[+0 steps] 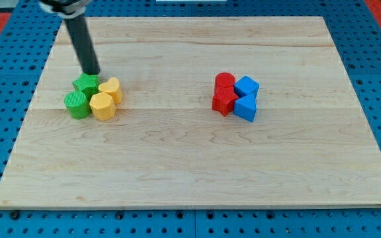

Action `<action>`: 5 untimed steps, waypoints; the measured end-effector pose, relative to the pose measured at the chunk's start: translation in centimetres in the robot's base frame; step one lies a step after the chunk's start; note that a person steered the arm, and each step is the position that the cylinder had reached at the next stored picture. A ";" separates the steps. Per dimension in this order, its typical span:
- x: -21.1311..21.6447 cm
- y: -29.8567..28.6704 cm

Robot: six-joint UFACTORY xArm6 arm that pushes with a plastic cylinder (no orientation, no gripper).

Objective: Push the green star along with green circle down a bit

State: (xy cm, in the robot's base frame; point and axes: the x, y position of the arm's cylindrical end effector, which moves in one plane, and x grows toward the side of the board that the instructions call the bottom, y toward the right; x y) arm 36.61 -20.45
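The green star (85, 84) sits at the view's left on the wooden board (190, 152). The green circle (77, 104) touches it just below and to the left. My tip (92, 72) is at the lower end of the dark rod, right at the star's upper right edge, touching or nearly touching it. Two yellow blocks press against the green pair: a yellow hexagon (102, 105) right of the circle and a yellow heart-like block (110, 88) right of the star.
A second cluster lies right of centre: a red circle (225, 81), a red star (223, 101), a blue cube (246, 86) and a blue triangle-like block (245, 108). The board's edges border a blue pegboard (5, 79).
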 end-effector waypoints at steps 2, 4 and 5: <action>5.3 -2.4; 4.8 -1.8; 8.7 -1.8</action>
